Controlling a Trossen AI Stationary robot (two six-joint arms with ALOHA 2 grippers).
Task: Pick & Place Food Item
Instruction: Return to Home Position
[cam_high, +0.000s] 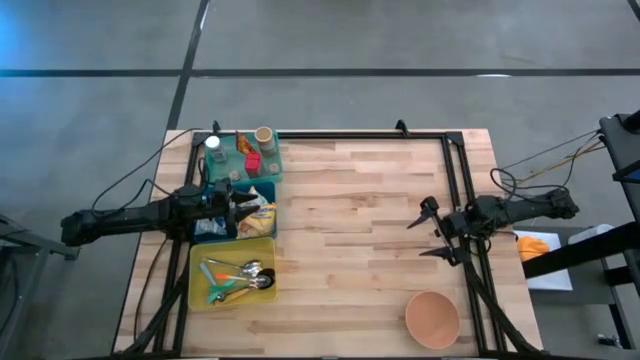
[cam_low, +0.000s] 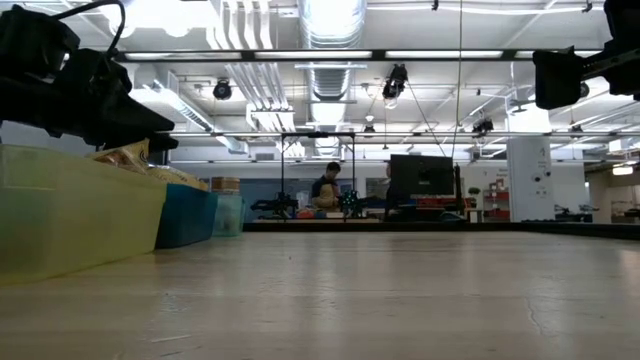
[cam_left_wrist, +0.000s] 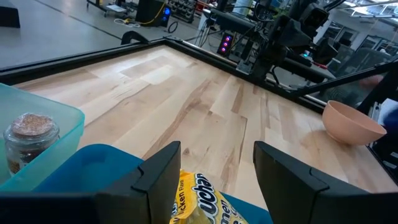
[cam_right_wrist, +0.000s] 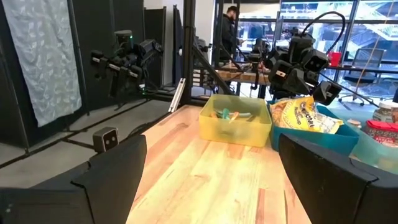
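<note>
Along the table's (cam_high: 360, 200) left edge, over the dark blue bin (cam_high: 212, 232), the left gripper (cam_left_wrist: 216, 149) hangs with jaws parted and empty, so lift it straight up before drawing back, lest a finger catch the noodle pack (cam_high: 258, 222) lying inside. By the right edge your right gripper (cam_high: 425, 234) is spread wide, holding nothing; a short retreat should do. How deep the pack sits is hidden, but the spoons (cam_high: 240, 275) in the yellow bin (cam_high: 200, 255) are plain enough to tell apart.

We see three bins side by side in a row. The yellow noodle pack (cam_high: 258, 214) lies crumpled in the middle, dark blue bin (cam_high: 212, 233). The red seasoning can (cam_high: 252, 160) stands upright in the light blue bin (cam_high: 278, 166). Spoons (cam_high: 248, 272) lie flat in the yellow bin (cam_high: 194, 290).
</note>
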